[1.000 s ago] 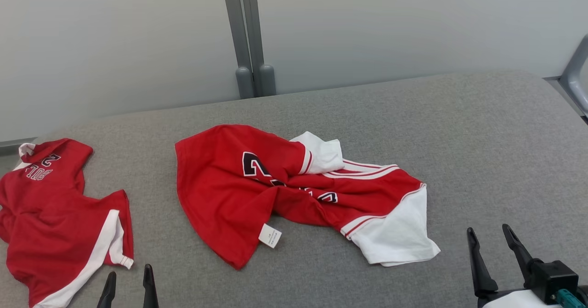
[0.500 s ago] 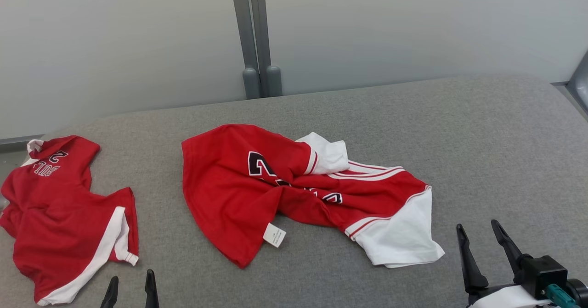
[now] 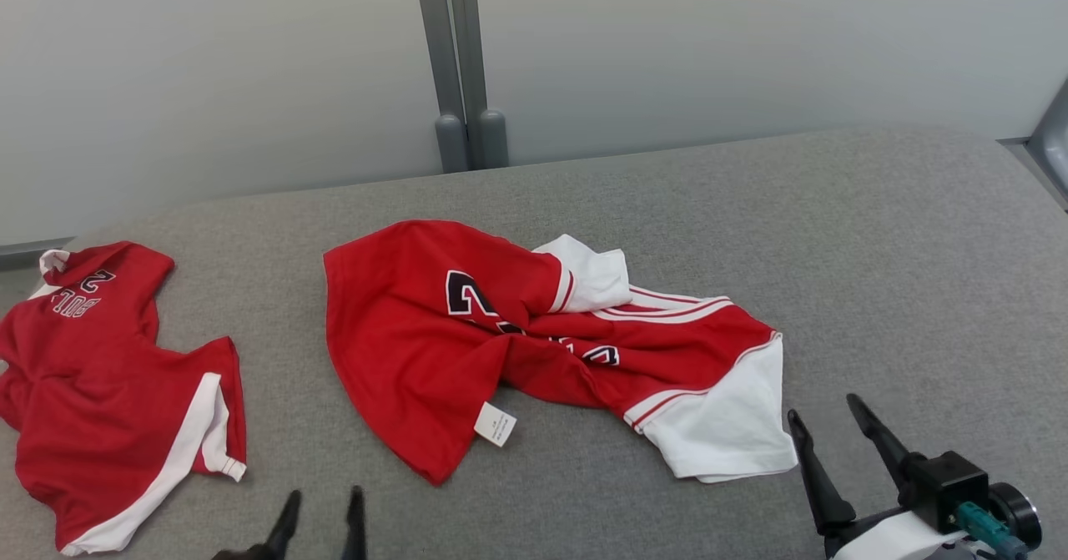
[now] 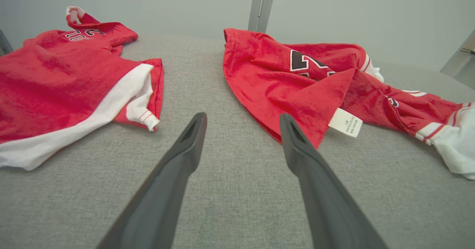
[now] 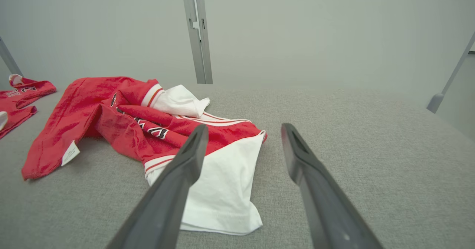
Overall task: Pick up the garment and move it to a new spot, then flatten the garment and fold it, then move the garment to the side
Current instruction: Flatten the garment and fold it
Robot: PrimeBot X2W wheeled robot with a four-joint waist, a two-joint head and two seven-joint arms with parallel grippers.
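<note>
While the crumpled red garment (image 3: 434, 343) is spread at the centre of the grey table (image 3: 876, 251), open surface is left from 1 to 3 o'clock. The left gripper (image 3: 324, 497) at 7 and the right gripper (image 3: 823, 408) at 5, beside the white hem (image 3: 726, 435), are held with fingers apart.

Head view high, forward-down; both wrist views low, sharing the crumpled garment (image 3: 417, 343)

place: test lab | cues: grey padded table (image 3: 834, 234) — bare pale wall (image 3: 209, 84) — metal frame post (image 3: 455, 42)
</note>
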